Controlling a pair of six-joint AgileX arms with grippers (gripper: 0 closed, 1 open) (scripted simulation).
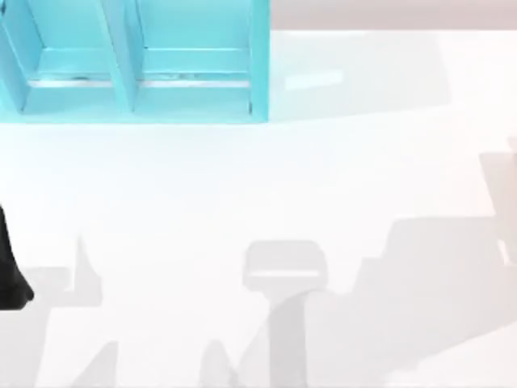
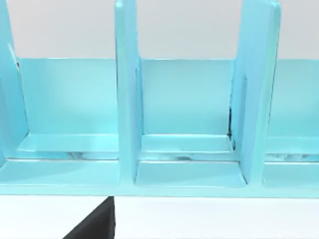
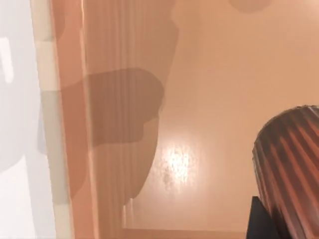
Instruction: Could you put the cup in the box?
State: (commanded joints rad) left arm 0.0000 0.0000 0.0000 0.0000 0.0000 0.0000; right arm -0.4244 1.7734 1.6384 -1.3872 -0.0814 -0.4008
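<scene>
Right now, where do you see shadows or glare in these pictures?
Top view: grey arm-shaped shadows sprawl across the white table toward its near edge. Right wrist view: a bright glare spot on the orange box floor, soft dark shadows on its wall, beside the cup. Left wrist view: evenly lit blue shelf.

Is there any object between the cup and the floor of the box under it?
Nothing visible does. In the right wrist view the cup hangs over the box's bare orange floor, inside its wall.

Matte black arm part (image 1: pixel 10 271), smooth black tool edge (image 2: pixel 94 224)
</scene>
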